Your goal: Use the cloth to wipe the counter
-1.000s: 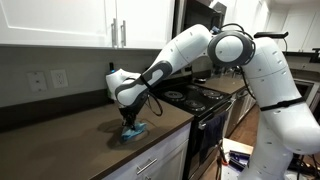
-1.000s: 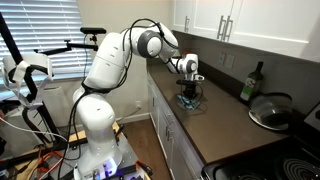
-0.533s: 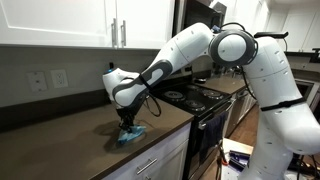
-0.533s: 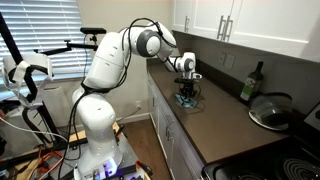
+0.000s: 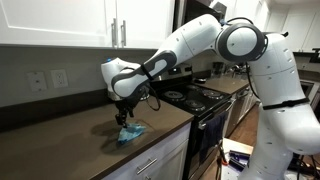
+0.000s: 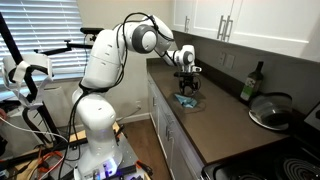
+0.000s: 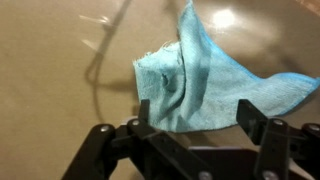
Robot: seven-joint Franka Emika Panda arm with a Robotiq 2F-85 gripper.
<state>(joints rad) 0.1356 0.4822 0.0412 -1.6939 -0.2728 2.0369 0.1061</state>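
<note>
A crumpled light-blue cloth point(image 5: 130, 132) lies on the dark counter point(image 5: 60, 135) near its front edge, and the cloth point(image 6: 188, 99) also shows on the counter point(image 6: 215, 135). My gripper point(image 5: 123, 115) hangs just above it, pointing down, open and holding nothing. From the other side the gripper point(image 6: 187, 86) stands clear of the cloth. In the wrist view the cloth point(image 7: 200, 80) spreads on the counter point(image 7: 60, 70) below the gripper point(image 7: 197, 115), whose two dark fingertips point(image 7: 143, 112) stand wide apart on either side of the cloth's near edge.
A black stove point(image 5: 195, 97) adjoins the counter beyond the cloth. Wall outlets point(image 5: 60, 78) and white upper cabinets point(image 5: 80, 20) are behind. A dark bottle point(image 6: 249, 83) and a lidded pan point(image 6: 270, 112) stand further along the counter by the wall.
The jaws have gone from shut on the cloth to open. The gripper has let the cloth go and risen a little; the cloth stays on the counter.
</note>
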